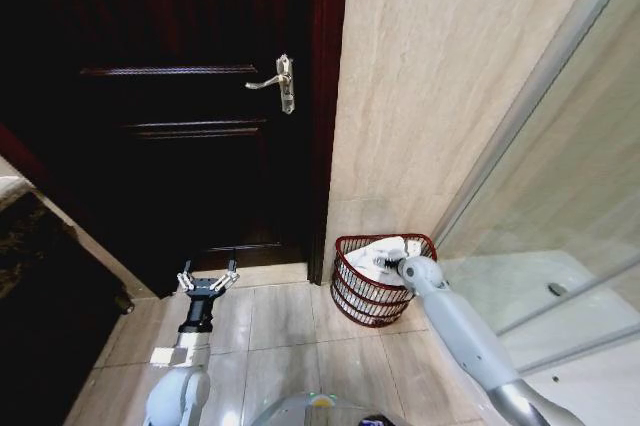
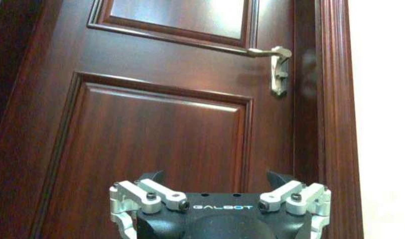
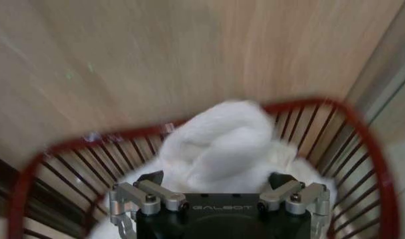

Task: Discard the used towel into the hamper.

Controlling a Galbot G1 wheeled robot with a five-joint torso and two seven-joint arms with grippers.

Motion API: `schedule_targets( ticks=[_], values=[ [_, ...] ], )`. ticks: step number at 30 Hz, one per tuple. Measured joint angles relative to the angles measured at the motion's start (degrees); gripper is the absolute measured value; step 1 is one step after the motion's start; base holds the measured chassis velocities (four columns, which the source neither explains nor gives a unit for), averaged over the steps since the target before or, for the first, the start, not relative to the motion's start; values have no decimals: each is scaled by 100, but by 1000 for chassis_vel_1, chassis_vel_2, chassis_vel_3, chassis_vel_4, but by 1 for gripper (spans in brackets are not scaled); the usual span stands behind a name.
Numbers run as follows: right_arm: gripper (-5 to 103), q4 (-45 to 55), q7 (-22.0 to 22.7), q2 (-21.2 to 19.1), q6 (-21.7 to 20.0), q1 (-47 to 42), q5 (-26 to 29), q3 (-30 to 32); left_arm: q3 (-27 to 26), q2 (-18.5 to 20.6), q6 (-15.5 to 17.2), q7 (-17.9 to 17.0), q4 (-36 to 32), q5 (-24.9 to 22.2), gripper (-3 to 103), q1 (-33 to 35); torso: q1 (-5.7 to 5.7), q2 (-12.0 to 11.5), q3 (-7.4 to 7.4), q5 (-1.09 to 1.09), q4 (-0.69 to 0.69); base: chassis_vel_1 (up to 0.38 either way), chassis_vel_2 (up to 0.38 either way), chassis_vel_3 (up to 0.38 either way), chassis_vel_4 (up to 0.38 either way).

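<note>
The hamper (image 1: 352,298) is a small dark red wire basket on the floor tiles, in the corner between the door frame and the tiled wall. A white towel (image 1: 376,252) lies bunched inside it. My right arm reaches down to the rim, and my right gripper (image 1: 399,267) is over the towel. In the right wrist view the gripper (image 3: 215,179) is open, with the towel (image 3: 219,144) heaped just beyond its fingers inside the red bars (image 3: 365,134). My left gripper (image 1: 208,278) hangs open low in front of the door, holding nothing.
A dark wooden door (image 1: 180,96) with a metal lever handle (image 1: 281,82) stands shut to the left of the hamper. A glass shower partition (image 1: 560,196) runs along the right. A dark counter edge (image 1: 40,246) lies at the far left. Bare floor tiles (image 1: 285,316) lie between the arms.
</note>
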Motion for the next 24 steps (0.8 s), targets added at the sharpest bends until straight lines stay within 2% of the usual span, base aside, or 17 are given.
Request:
schedule_targets(
  ticks=[2,3,4,5,6,7,8,9,11,12,13,16,17,20,21,23,24],
  values=[
    [100,606,62,-48,240,-326,-292,140,15,-9,53,-9,-25,16,100,-4,0,0,0,-1,0,0,0,0,0],
    [100,1115,-107,-64,629,-703,-620,326,17,-8,91,-59,-49,52,100,-9,0,0,-1,0,0,0,0,0,0],
    [100,1115,-107,-64,629,-703,-620,326,17,-8,91,-59,-49,52,100,-9,0,0,-1,0,0,0,0,0,0],
    [100,1337,-245,-58,853,-908,-820,449,16,-8,106,-82,-62,68,100,-9,0,0,-1,-2,0,0,0,0,0],
    [100,1634,-503,-21,1209,-1273,-1244,655,11,-5,135,-116,-77,83,100,-8,0,0,-1,-3,0,0,0,0,0],
    [100,1922,-917,72,1629,-1855,-1996,930,6,-3,171,-185,-84,94,100,9,0,0,-1,-2,-2,0,0,0,0],
    [100,1922,-917,72,1629,-1855,-1996,930,6,-3,171,-185,-84,94,100,9,0,0,-1,-2,-2,0,0,0,0],
    [100,1997,-1078,115,1773,-2075,-2280,1019,6,-6,179,-213,-83,100,100,19,0,0,-1,-2,-2,0,0,0,0],
    [100,2241,-1486,322,2191,-2752,-3194,1263,0,-17,183,-258,-70,115,100,75,0,0,-1,-1,-4,0,0,0,0],
    [100,2311,-1546,424,2342,-2951,-3466,1323,-7,-21,183,-265,-72,115,100,104,0,0,-1,-4,-4,0,0,0,0],
    [100,2311,-1546,424,2342,-2951,-3466,1323,-7,-21,183,-265,-72,115,100,104,0,0,-1,-4,-4,0,0,0,0],
    [100,2481,-1580,804,2820,-3381,-4217,1434,-21,-12,169,-342,-88,77,100,199,0,0,-1,-2,-1,0,0,0,0],
    [100,2481,-1580,804,2820,-3381,-4217,1434,-21,-12,169,-342,-88,77,100,199,0,0,-1,-2,-1,0,0,0,0],
    [100,2613,-1642,1276,3453,-3791,-5112,1471,28,34,163,-434,-88,-7,100,247,0,0,-1,-3,0,0,0,0,0],
    [100,2613,-1642,1276,3453,-3791,-5112,1471,28,34,163,-434,-88,-7,100,247,0,0,-1,-3,0,0,0,0,0],
    [100,2619,-1742,1646,3934,-4074,-5594,1552,60,49,213,-470,-102,-41,100,251,0,0,-1,-3,0,0,0,0,0],
    [100,2619,-1742,1646,3934,-4074,-5594,1552,60,49,213,-470,-102,-41,100,251,0,0,-1,-3,0,0,0,0,0]
  ],
)
